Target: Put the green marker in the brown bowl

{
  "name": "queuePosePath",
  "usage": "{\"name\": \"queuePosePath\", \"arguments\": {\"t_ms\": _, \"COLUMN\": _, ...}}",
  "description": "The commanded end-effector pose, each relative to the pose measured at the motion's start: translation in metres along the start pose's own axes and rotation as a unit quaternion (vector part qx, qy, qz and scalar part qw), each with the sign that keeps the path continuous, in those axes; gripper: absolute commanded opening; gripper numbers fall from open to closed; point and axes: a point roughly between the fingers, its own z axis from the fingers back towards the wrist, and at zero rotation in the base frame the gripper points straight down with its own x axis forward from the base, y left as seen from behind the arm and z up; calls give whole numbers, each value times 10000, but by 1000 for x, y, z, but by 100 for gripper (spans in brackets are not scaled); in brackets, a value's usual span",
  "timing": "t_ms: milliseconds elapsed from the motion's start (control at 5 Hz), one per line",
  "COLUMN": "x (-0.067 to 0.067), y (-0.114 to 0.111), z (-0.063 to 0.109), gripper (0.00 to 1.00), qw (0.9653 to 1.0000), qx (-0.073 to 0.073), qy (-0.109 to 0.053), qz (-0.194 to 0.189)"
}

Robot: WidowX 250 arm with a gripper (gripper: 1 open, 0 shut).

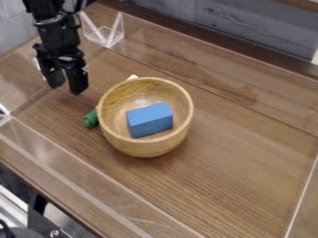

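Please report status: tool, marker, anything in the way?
Tool beside the bowl, not on the marker. Green marker on the table, partly behind the brown bowl. Blue block inside bowl.

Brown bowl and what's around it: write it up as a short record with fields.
container: brown bowl, round, thick rim, upright on the table
contents: blue rectangular block
marker: green marker, outside the bowl at its left side in the picture, partly hidden by it
hand: black hand, beyond the marker toward the upper left, not holding it
task state: marker not in the bowl
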Motion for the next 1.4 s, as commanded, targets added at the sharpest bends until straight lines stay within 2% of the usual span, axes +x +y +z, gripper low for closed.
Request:
{"name": "queuePosePath", "arguments": {"t_ms": 0, "x": 3, "y": 0, "z": 17, "gripper": 100, "qw": 9997, "qx": 102, "qy": -222, "qz": -29}}
{"name": "queuePosePath", "arguments": {"t_ms": 1200, "x": -2, "y": -11, "z": 17, "gripper": 100, "qw": 9994, "qx": -173, "qy": -275, "qz": -104}}
